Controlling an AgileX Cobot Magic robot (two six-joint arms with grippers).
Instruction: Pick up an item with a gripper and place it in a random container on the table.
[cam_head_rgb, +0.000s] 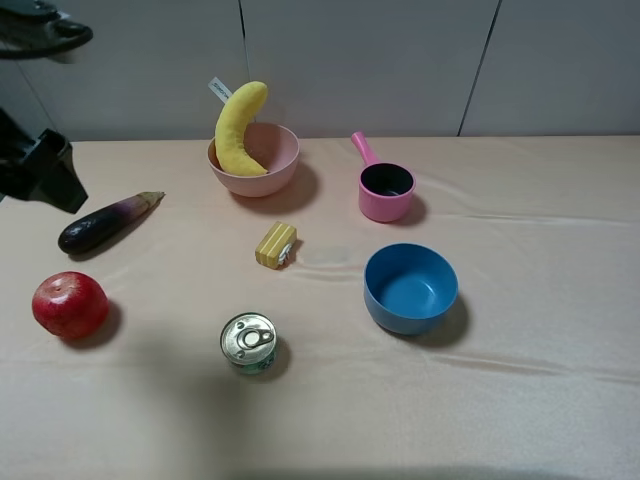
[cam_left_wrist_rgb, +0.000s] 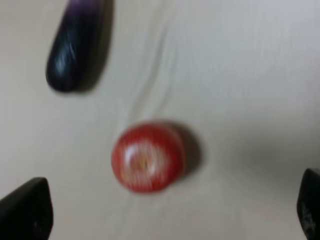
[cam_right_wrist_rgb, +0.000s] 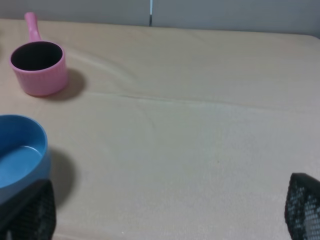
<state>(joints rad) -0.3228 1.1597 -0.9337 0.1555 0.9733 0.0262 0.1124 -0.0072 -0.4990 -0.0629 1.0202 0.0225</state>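
Observation:
The yellow plush banana (cam_head_rgb: 241, 128) stands on end in the round pale pink bowl (cam_head_rgb: 275, 172) at the back of the beige table (cam_head_rgb: 520, 400), its white tag up and leaning over the bowl's rim. My left gripper (cam_left_wrist_rgb: 167, 210) is open and empty, high above the red apple; its arm (cam_head_rgb: 40, 168) shows at the left edge of the exterior high view. My right gripper (cam_right_wrist_rgb: 165, 210) is open and empty over bare cloth, right of the blue bowl. It is out of the exterior high view.
A purple eggplant (cam_head_rgb: 105, 222) (cam_left_wrist_rgb: 75, 47) and a red apple (cam_head_rgb: 70, 305) (cam_left_wrist_rgb: 147, 157) lie at the left. A small yellow block (cam_head_rgb: 276, 245), a tin can (cam_head_rgb: 248, 342), a blue bowl (cam_head_rgb: 410, 288) (cam_right_wrist_rgb: 20, 155) and a hot-pink handled pot (cam_head_rgb: 385, 188) (cam_right_wrist_rgb: 39, 67) stand mid-table.

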